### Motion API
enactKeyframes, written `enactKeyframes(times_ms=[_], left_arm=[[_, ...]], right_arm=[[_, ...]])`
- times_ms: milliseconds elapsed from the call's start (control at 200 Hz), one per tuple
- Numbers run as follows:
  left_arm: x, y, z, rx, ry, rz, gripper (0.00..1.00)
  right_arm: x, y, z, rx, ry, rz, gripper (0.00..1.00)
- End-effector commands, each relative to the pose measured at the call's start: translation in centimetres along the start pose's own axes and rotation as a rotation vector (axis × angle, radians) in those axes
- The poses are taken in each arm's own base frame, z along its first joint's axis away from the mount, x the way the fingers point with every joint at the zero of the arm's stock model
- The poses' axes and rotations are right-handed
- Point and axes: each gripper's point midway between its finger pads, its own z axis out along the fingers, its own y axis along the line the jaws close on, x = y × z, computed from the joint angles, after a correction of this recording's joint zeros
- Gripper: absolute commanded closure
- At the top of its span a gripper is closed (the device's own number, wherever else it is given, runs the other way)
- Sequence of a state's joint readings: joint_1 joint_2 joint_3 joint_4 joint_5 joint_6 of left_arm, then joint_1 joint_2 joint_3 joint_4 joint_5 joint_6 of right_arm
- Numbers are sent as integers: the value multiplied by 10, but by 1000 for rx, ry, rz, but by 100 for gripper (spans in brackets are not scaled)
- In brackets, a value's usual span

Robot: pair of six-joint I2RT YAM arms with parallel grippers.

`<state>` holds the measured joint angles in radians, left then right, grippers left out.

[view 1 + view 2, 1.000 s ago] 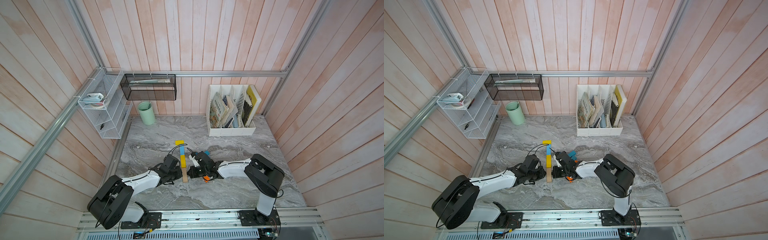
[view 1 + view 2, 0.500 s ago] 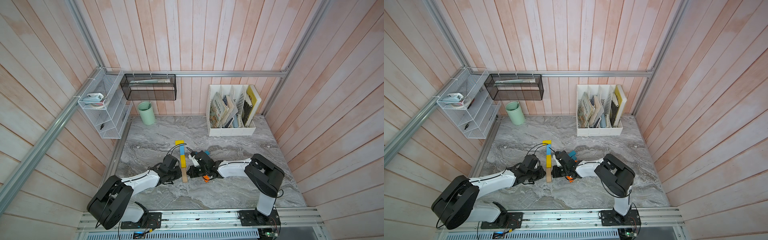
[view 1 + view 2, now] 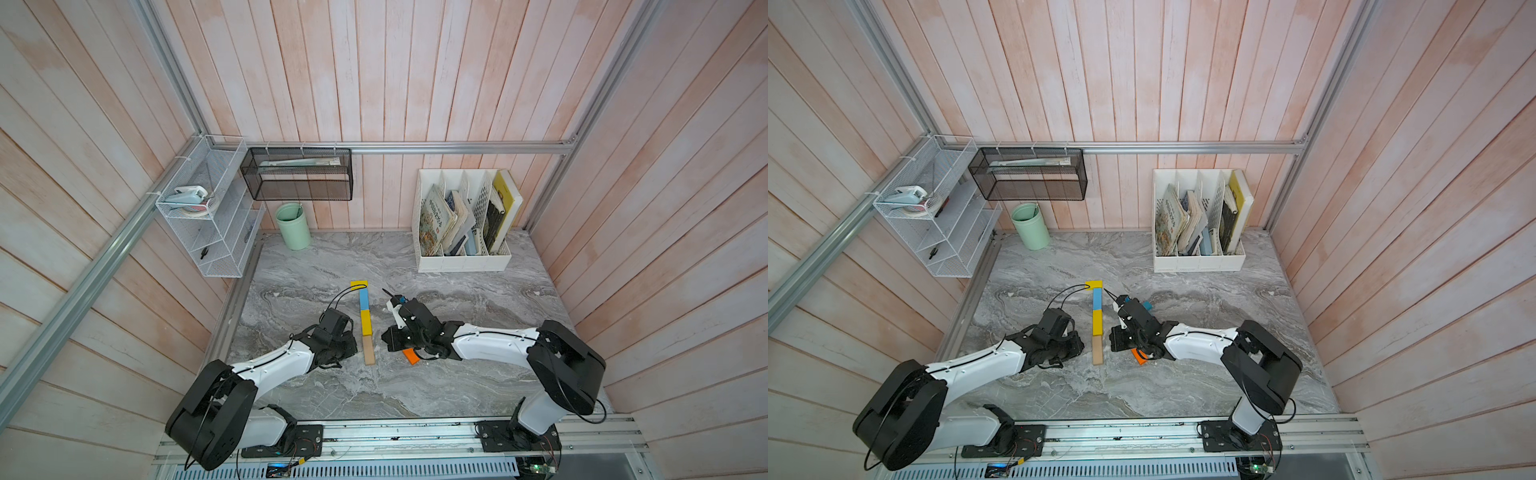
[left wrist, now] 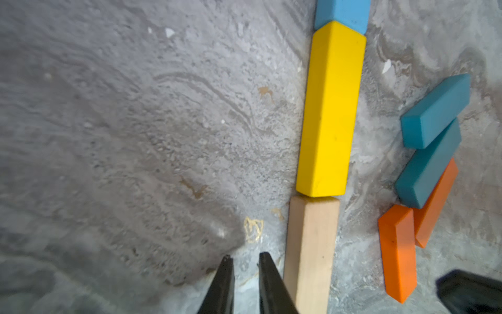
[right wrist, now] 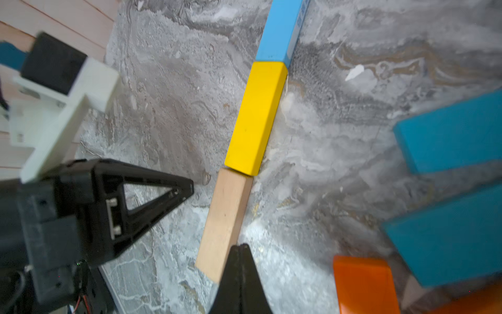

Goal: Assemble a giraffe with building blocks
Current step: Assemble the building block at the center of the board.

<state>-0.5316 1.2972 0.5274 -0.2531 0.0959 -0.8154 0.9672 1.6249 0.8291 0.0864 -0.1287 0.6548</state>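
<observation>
The giraffe's neck lies in a straight line on the marble: short yellow head (image 3: pixel 358 284), blue block (image 3: pixel 363 298), yellow block (image 3: pixel 365 322), tan block (image 3: pixel 368 350). My left gripper (image 4: pixel 245 259) is on one side of the tan block (image 4: pixel 312 250), jaws a narrow gap apart with nothing between, both fingers clear of the wood. My right gripper (image 5: pixel 240 246) is shut and empty, its tip clear of the tan block's (image 5: pixel 225 217) opposite long side. Loose building blocks lie by the right arm: two teal (image 4: pixel 437 108) (image 4: pixel 429 165) and two orange (image 4: pixel 398 252) (image 4: pixel 437 201).
A white file box with books (image 3: pixel 463 224) stands at the back right, a green cup (image 3: pixel 293 226) at the back left. White wire shelves (image 3: pixel 208 224) and a black mesh basket (image 3: pixel 297 174) hang on the walls. Bare marble (image 3: pixel 415 386) lies toward the front rail.
The left jaws have parted slightly. Both arms have drawn back from the tan block's sides, the right one also rising.
</observation>
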Motion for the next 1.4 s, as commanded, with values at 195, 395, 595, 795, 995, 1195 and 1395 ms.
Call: enactKeyframes(times_ms=[195, 395, 595, 795, 995, 1195, 1395], left_arm=[[-10, 25, -17, 53, -53, -104, 78], [-18, 26, -19, 65, -76, -110, 79], [-18, 25, -16, 73, -67, -97, 79], [-16, 27, -20, 68, -72, -86, 80], [-17, 28, -24, 63, -81, -77, 80], [-19, 27, -24, 69, -82, -76, 80], [-20, 26, -24, 73, -81, -74, 80]], right_arm=[[97, 10, -9, 83, 148, -152, 100], [110, 15, 1, 74, 169, -150, 100], [111, 30, 22, 55, 201, -174, 100], [98, 27, 34, 130, 177, -185, 100], [90, 25, 39, 176, 167, -186, 100], [86, 28, 40, 183, 158, -189, 100], [84, 29, 44, 185, 157, -185, 100]])
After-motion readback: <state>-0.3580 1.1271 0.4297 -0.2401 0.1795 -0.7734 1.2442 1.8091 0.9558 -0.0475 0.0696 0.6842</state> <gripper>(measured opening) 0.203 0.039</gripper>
